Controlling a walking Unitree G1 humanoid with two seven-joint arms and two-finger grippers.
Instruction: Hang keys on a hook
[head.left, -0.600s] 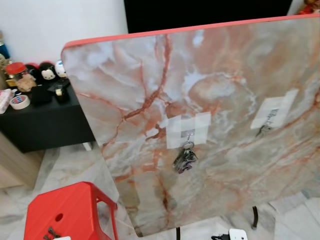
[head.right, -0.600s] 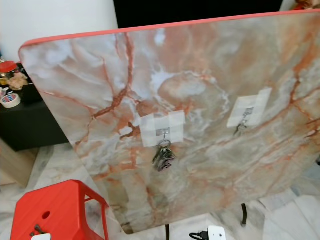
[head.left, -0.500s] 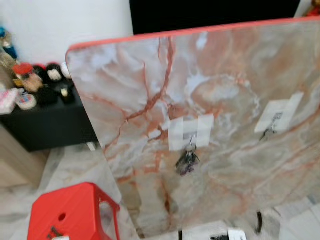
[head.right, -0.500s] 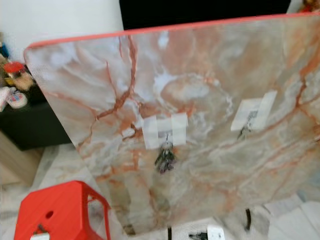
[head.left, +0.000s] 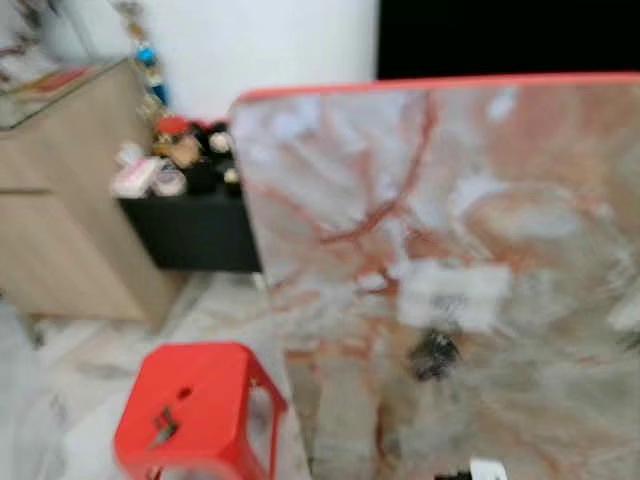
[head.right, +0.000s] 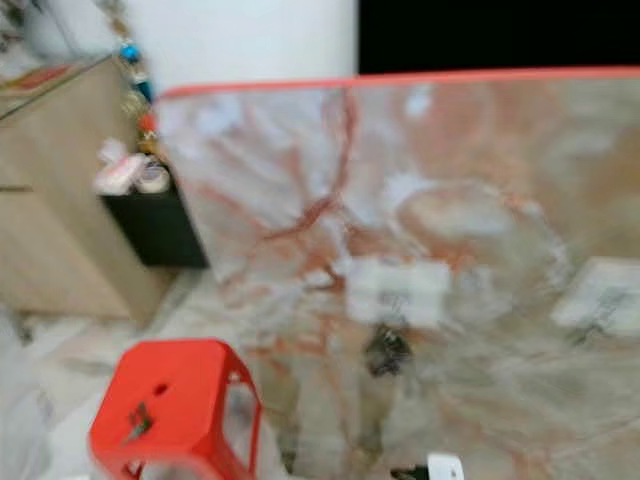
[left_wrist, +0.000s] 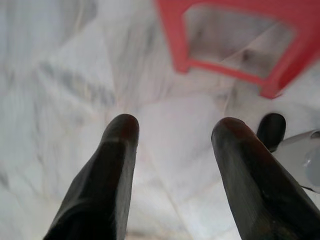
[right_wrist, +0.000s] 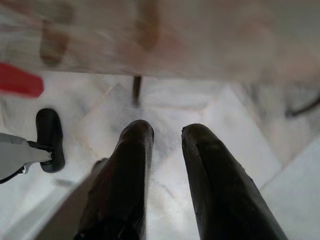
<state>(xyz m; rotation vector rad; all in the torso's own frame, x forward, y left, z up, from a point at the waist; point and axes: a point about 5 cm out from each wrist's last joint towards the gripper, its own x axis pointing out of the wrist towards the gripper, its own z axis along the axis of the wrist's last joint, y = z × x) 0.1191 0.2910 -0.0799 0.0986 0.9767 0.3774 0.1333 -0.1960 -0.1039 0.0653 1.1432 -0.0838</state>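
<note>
A bunch of dark keys (head.left: 435, 352) hangs from a hook on a white tape patch (head.left: 452, 297), stuck to the upright marble-patterned board (head.left: 330, 170) with a red top edge. A second taped hook (head.right: 605, 300) sits further right on the board. The picture is blurred. My left gripper (left_wrist: 172, 127) hangs open over the marble floor near the red stool, with nothing between its fingers. Low by the board's foot, my right gripper (right_wrist: 167, 131) is open by a narrow gap and holds nothing.
A red plastic stool (head.left: 195, 405) stands on the floor at the lower left, with a small dark item (head.left: 163, 425) on its seat. A wooden cabinet (head.left: 60, 200) and a black low shelf (head.left: 195, 235) with toys stand behind. A white plug (head.left: 487, 468) lies below the board.
The camera has swung left, so the whole picture has shifted right and blurred. The wooden cabinet has come into view. The keys still hang on the hook.
</note>
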